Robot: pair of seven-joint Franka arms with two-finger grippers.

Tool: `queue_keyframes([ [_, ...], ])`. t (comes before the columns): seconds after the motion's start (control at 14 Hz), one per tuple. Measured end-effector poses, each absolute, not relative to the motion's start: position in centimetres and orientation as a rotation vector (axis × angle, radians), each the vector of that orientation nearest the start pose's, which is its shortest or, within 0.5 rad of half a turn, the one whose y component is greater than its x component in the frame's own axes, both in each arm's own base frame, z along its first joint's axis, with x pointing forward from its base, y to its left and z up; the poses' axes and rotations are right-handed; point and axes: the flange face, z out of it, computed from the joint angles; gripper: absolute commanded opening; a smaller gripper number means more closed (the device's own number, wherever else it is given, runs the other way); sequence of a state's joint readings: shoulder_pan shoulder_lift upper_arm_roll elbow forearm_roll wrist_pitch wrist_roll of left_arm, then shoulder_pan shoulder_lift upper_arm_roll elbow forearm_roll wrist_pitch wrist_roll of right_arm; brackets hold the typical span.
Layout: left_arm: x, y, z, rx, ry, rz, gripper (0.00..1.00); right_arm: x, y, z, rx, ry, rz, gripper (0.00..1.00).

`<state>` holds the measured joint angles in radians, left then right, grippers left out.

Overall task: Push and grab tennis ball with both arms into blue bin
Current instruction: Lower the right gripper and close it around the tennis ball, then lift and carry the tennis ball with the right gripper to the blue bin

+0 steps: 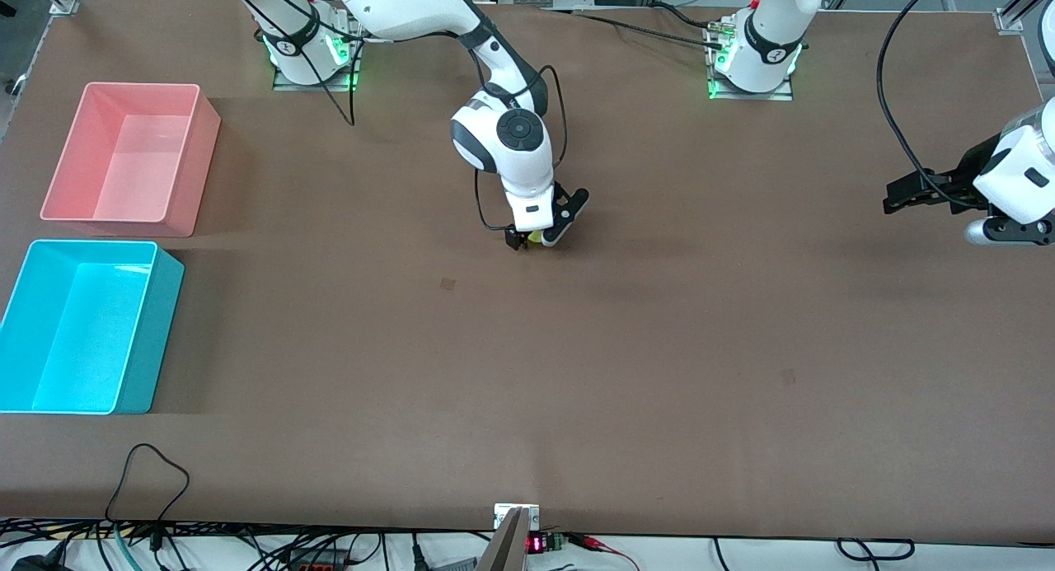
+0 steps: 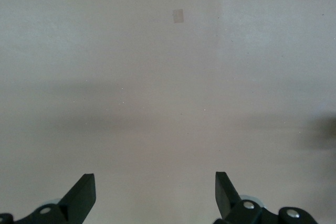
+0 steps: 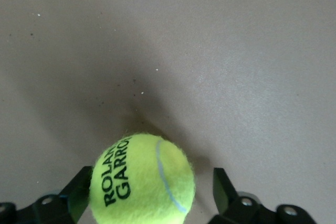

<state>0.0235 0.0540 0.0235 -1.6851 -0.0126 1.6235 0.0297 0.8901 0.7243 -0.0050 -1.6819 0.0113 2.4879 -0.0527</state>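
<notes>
The tennis ball (image 1: 536, 238) sits mid-frame on the desk (image 1: 659, 348), between the right claw's (image 1: 537, 240) parted fingers, one touching it, the other apart. At the right edge, the left claw (image 1: 894, 200) hangs spread wide over the desk; the blue bin (image 1: 152, 340) lies lower left.

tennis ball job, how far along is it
Done: the right gripper is down at mid-table around the tennis ball, one finger touching it, a gap at the other. In hand: the grab. Left: carrying it to the blue bin. The left gripper waits, open.
</notes>
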Motion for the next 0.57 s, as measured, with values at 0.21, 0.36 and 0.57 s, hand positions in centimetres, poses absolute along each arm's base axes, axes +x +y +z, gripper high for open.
queue_keyframes([
  [0.21,56.63,2.5,54.47,-3.152,-0.029,0.182,1.0,43.45,53.15,18.64,-2.773,-1.392,-0.114,0.21],
  [0.36,56.63,2.5,54.47,-3.152,-0.029,0.182,1.0,43.45,53.15,18.64,-2.773,-1.392,-0.114,0.0],
  [0.57,56.63,2.5,54.47,-3.152,-0.029,0.182,1.0,43.48,53.15,18.67,-2.773,-1.392,-0.115,0.0],
])
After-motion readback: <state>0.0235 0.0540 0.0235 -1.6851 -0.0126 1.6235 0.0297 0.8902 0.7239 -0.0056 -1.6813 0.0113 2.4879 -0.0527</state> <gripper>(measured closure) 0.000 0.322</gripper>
